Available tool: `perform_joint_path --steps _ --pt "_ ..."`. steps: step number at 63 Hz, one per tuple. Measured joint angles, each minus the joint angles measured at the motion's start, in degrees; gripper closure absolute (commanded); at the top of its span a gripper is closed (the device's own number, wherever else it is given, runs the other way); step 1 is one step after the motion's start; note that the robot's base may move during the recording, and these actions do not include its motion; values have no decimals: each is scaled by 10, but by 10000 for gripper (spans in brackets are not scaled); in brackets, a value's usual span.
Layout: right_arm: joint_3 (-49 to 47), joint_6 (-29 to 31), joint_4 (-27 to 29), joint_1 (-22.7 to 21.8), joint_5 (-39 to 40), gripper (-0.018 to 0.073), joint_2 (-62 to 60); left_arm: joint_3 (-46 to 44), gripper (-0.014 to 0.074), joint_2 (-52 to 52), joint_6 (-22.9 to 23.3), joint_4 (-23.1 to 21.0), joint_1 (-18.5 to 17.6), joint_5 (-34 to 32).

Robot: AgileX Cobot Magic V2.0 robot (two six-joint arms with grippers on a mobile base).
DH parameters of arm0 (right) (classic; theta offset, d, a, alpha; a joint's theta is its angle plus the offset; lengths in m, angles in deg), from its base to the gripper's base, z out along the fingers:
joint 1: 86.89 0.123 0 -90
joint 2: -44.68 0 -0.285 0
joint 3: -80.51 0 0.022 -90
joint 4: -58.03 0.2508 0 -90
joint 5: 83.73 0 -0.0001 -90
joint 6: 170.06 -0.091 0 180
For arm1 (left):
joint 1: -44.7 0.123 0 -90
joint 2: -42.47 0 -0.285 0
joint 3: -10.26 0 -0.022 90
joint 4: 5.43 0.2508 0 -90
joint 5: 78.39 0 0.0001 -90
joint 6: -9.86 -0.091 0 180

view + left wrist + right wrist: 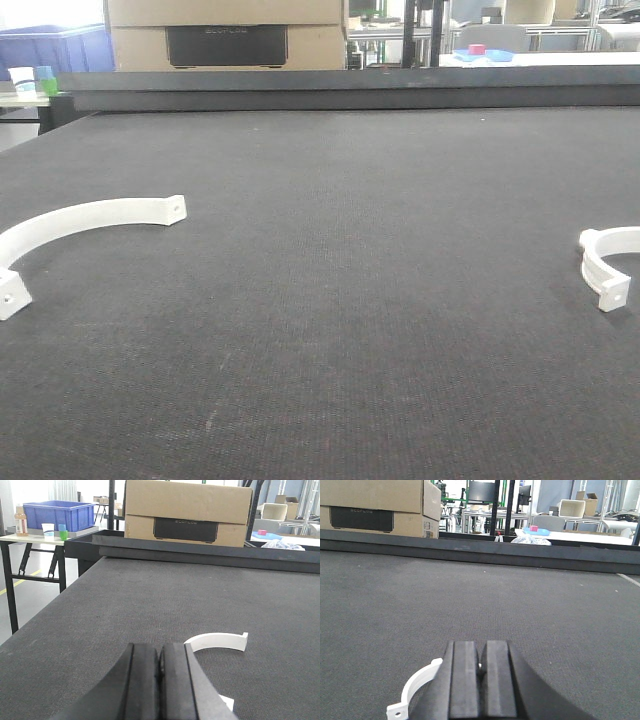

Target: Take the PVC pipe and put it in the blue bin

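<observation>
**Operator:** What does the front view give me?

**Spotter:** Take the cardboard box [225, 35] as your mark. On the dark mat [330, 300], the left PVC piece [90, 225] lies well nearer than the box and off to its left. The right PVC piece [610, 268] lies well nearer and far to its right. The blue bin [50, 45] stands left of the box. Neither gripper shows here.

**Operator:** And the left wrist?

**Spotter:** Your left gripper [160, 680] has its jaws pressed together on nothing. The white arc lies flat between the fingertips and the box, slightly right and apart from them. The bin stands left of the box, past the mat's edge.

**Operator:** Right wrist?

**Spotter:** Your right gripper [481, 680] also has its jaws closed and empty. An arc pokes out left of the fingers, partly hidden beneath them, so I cannot tell if they touch.

**Operator:** So how do I take one?

**Spotter:** Spread the jaws before you descend. I'd straddle the band mid-arc, away from the drilled ends, and close squarely so the thin curve doesn't skate.
</observation>
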Motion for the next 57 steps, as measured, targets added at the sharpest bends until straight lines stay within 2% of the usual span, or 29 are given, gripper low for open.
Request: perform_joint_path --steps 40,50,57 --pt "0 0 0 0 0 727 0 0 707 0 0 0 0 0" --pt "0 0 -10 0 0 727 0 0 707 0 0 38 0 0" --pt "0 0 -28 0 0 727 0 0 707 0 0 46 0 0"
